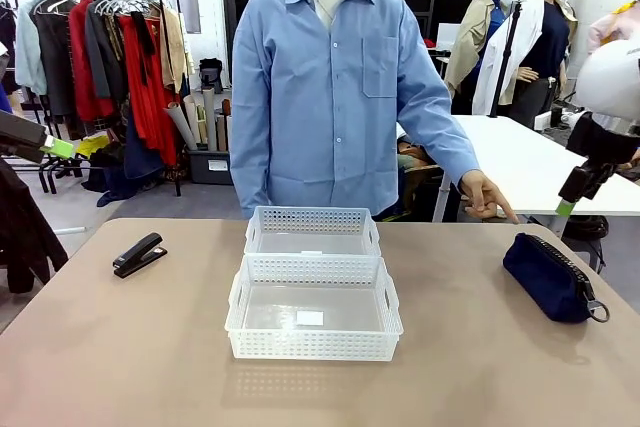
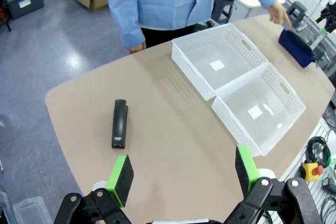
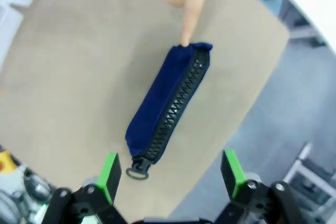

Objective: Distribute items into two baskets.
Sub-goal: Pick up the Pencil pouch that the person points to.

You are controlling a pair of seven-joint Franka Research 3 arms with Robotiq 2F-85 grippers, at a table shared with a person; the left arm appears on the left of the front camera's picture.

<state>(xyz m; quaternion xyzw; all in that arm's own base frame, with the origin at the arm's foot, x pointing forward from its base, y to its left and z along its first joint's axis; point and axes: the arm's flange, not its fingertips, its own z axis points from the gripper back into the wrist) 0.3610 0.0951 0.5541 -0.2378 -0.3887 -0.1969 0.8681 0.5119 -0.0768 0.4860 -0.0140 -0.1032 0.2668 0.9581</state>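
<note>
While both of my grippers hang open and empty above the table [image 1: 120, 347], nothing has yet gone into the two white baskets. They sit end to end at the middle. The nearer basket [image 1: 310, 344] looks slightly the larger, the farther basket [image 1: 312, 219] lies toward the person, and their rims touch or nearly so.

Off to my right, near the table's edge, lies the navy pouch [image 3: 163, 103], directly below my right gripper [image 3: 170, 176], whose green pads are spread wide to either side of its near end. The person's hand [image 1: 487, 194] points at it, the fingertip at or on the far end. I judge the pouch soft and light, likely to sag if taken by one end. I would close across the middle of its body, over the zip [image 3: 181, 95], squeezing enough that the cloth does not slide between the pads. The metal pull ring [image 3: 136, 173] at the near end is too small and loose to trust.

On my left the black stapler [image 2: 119, 123] lies flat, well apart from the baskets, beyond my left gripper [image 2: 183, 174], which is also spread wide. It should be stiff, denser than it looks and smooth. I would pinch its long sides near the middle, keeping it level so the hinged top stays down.
</note>
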